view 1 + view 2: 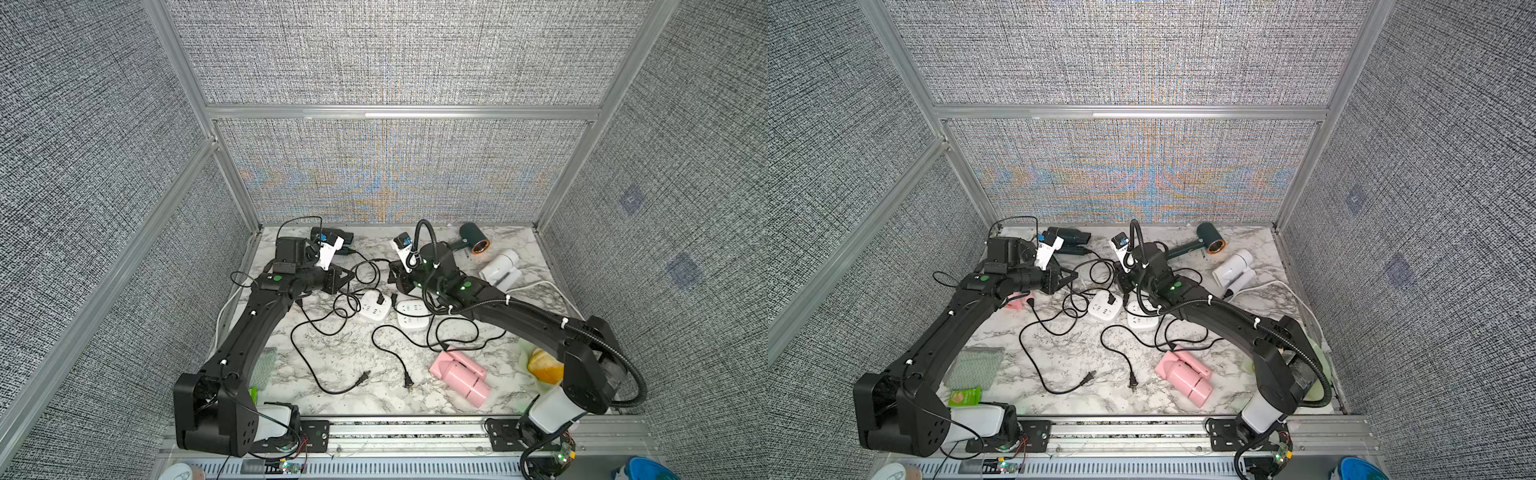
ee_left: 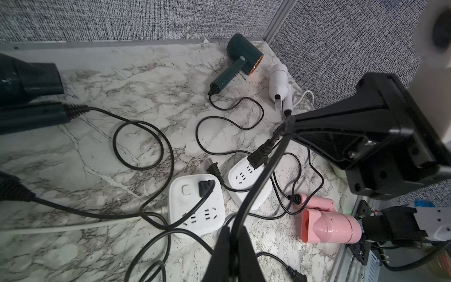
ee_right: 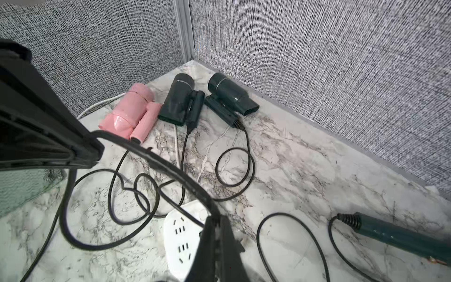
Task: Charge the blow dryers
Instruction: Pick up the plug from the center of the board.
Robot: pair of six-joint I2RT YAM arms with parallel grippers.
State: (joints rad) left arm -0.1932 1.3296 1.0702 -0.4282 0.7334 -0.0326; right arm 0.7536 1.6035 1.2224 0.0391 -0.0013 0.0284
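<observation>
left jaws: closed on black cord (image 2: 255,190), likely to manage slack.
right jaws: closed on same cord behind plug (image 2: 258,156), likely aiming it at socket block (image 2: 238,168).
blow dryers: ringing the counter (image 1: 374,403); pink blow dryer (image 1: 457,372) 5 o'clock, copper-ringed blow dryer (image 1: 473,235) 1 o'clock.

Both top views look steeply down on the whole counter (image 1: 365,399) from its front edge; the wrist views sit low, close, sharing a socket block (image 3: 178,232).

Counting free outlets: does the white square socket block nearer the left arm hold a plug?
Yes, one black plug sits in that socket block, at its corner.
</observation>
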